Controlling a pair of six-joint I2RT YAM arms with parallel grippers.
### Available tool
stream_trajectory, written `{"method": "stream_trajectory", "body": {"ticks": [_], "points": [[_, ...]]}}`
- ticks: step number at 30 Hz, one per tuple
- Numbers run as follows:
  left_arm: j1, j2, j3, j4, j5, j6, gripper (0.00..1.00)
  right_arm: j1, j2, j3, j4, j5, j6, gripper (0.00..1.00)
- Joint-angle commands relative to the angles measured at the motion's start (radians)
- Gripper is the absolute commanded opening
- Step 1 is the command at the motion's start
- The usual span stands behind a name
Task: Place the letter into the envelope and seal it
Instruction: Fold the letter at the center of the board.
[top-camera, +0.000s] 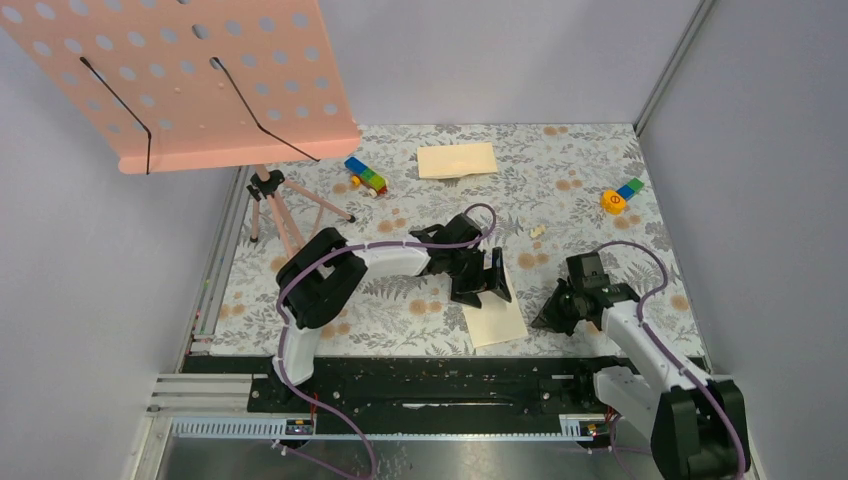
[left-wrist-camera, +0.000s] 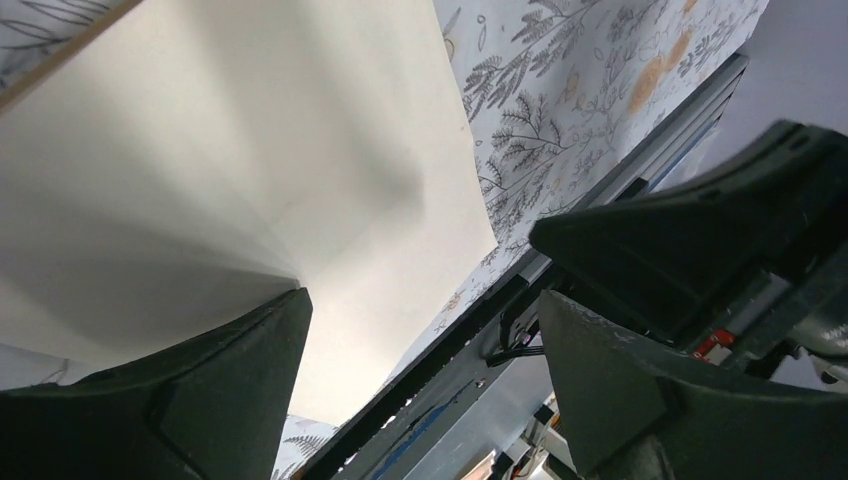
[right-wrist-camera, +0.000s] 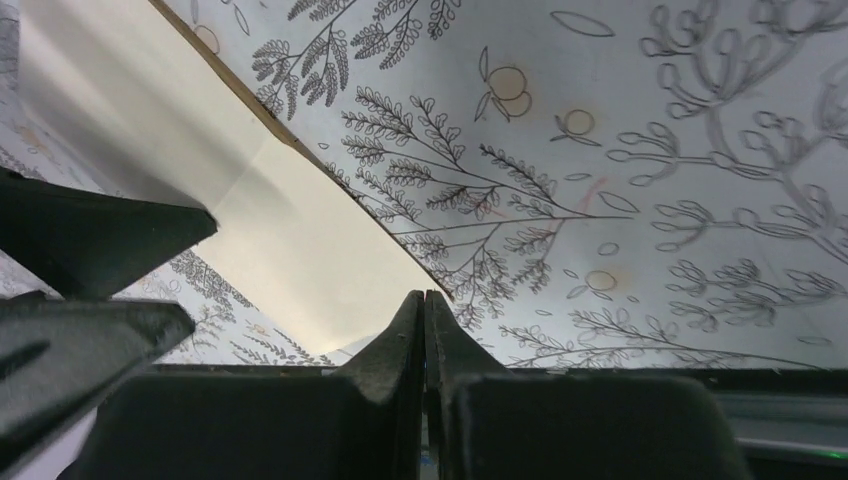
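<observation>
**Top view.** The letter (top-camera: 497, 322), a plain pale cream paper sheet, lies on the grey floral-print table cover (top-camera: 400, 300). Its long axis runs roughly from the arm bases toward the far wall, and its far end is hidden beneath the left gripper (top-camera: 487, 288). That gripper stands directly over the letter with fingers spread wide; contact cannot be judged. The right gripper (top-camera: 548, 318), fingers pressed together and empty, sits just right of the letter. The envelope (top-camera: 457, 160), a small tan paper oblong, lies well beyond the letter, and the left arm is judged nearer to both. Beyond the letter, leftward, stands a pink perforated music stand (top-camera: 200, 80). Pale walls enclose the table.
</observation>
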Motion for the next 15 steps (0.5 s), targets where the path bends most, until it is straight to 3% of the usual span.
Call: {"method": "stream_trajectory", "body": {"ticks": [1,4,15], "points": [[-0.035,0.000,-0.022,-0.057,-0.038,0.045,0.88,-0.003,0.123,-0.007,0.144,-0.086,0.009,0.00],[-0.036,-0.032,-0.050,-0.058,-0.053,0.045,0.88,0.000,0.153,-0.007,0.181,-0.112,0.020,0.00],[-0.019,-0.168,0.036,-0.094,-0.035,0.061,0.88,0.076,-0.059,-0.145,0.235,-0.109,0.163,0.00]]}}
